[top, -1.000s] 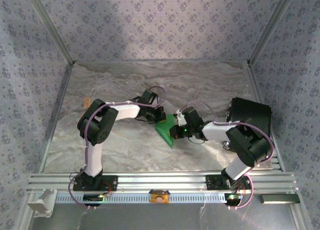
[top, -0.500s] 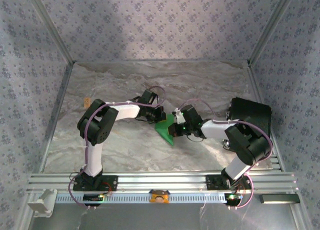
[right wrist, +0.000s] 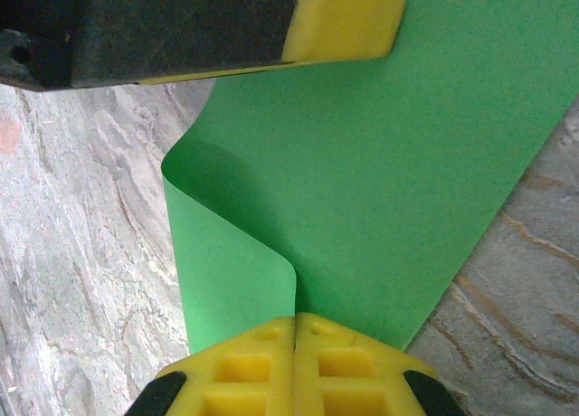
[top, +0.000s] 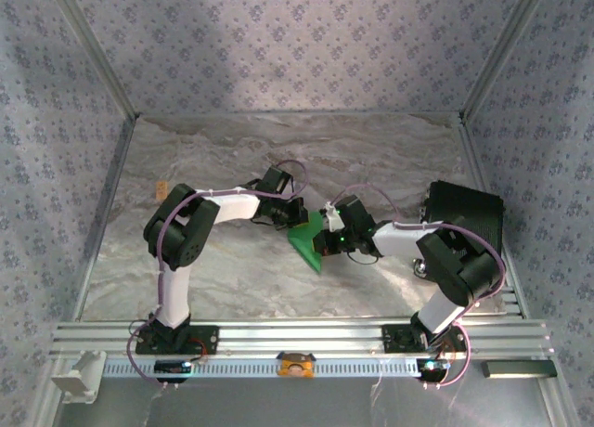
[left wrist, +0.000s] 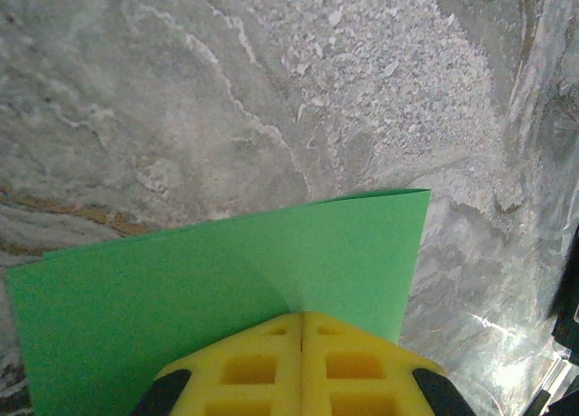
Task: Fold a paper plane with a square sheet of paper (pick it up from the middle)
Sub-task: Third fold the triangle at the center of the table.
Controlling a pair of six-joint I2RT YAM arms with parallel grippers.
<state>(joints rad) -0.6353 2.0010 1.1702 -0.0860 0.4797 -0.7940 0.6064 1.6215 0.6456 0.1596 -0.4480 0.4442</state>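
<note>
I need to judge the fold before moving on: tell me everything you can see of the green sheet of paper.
The square sheet of paper is thin, plain bright green and unmarked. It is doubled over in a soft rounded bend, not pressed flat, near the middle of the table. The left gripper and the right gripper are each shut on it.

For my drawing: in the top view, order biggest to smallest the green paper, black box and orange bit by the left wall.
1. black box
2. green paper, partly covered
3. orange bit
</note>
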